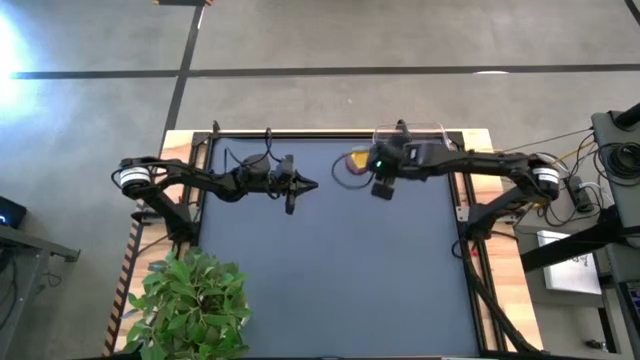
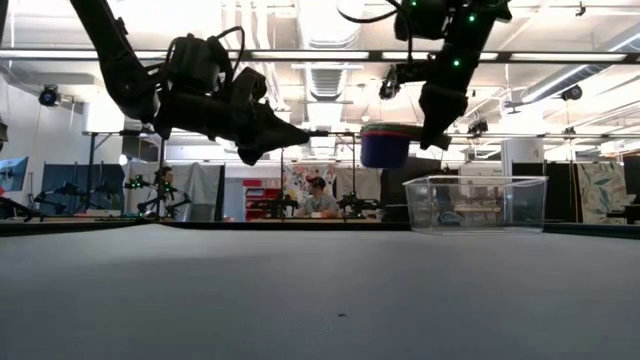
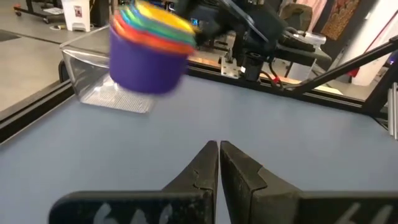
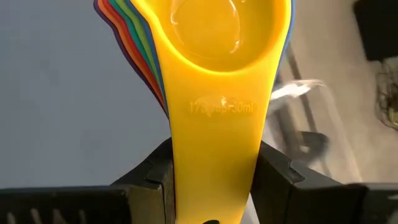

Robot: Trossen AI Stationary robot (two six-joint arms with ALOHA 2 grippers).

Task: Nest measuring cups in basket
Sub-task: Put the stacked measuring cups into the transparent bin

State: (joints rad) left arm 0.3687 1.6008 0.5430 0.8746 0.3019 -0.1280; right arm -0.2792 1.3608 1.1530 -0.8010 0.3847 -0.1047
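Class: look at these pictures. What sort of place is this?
Probably a robotics lab or workshop: two arms at a table, more robot rigs and a seated person behind, open ceiling ducts and strip lights.

Glossy smooth plastic cups (image 4: 224, 74) in my right claw (image 4: 214, 186) (yellow one on top, faint moulded lettering), clear shiny plastic basket (image 2: 476, 203), matt dark mat (image 1: 330, 270), pale wood table edges (image 1: 505, 260), my matt black fingers (image 3: 239, 177)
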